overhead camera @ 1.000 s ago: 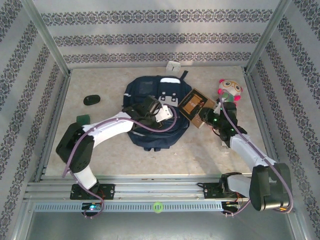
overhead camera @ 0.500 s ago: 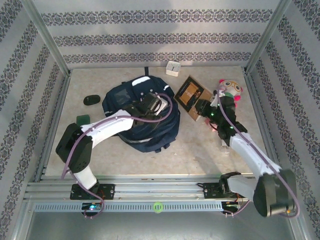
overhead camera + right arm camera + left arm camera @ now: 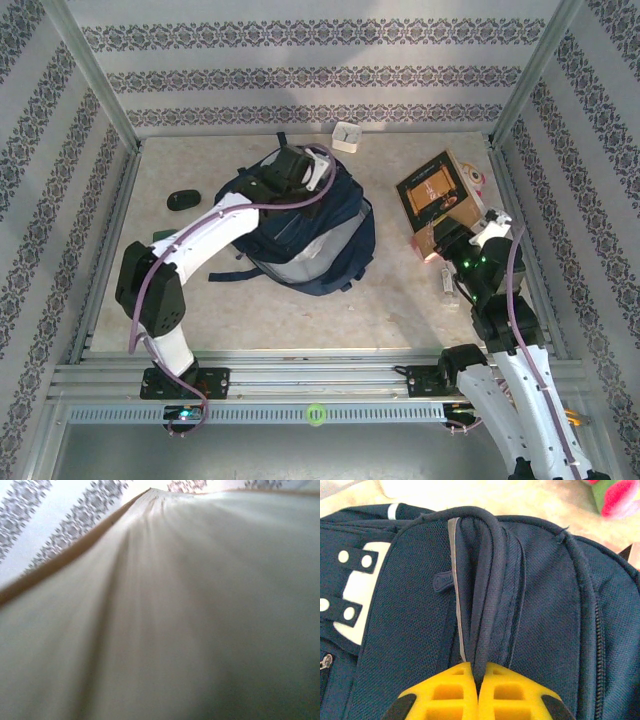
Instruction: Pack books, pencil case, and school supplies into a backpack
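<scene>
The navy backpack [image 3: 310,235] stands bunched up at centre-left of the table. My left gripper [image 3: 290,168] is at its top, shut on the dark piped edge [image 3: 487,580]; the yellow fingers [image 3: 445,690] pinch the edge between them. My right gripper [image 3: 437,242] is shut on the lower edge of the brown book [image 3: 435,190], which hangs tilted above the table at the right. That book's pale page edges [image 3: 175,620] fill the right wrist view. A small white clock [image 3: 347,135] sits by the back wall. A corner of the green book [image 3: 158,237] peeks out beside the left arm.
A black oval object [image 3: 183,200] lies at the left of the table. The pink-and-green plush toy [image 3: 476,180] is partly hidden behind the raised book, near the right wall, and shows in the left wrist view as well [image 3: 617,500]. Patterned walls enclose three sides.
My left gripper has pulled the backpack's top up and toward the back wall, standing the bag up. My right arm has lifted the brown book and swung it right, more upright.
</scene>
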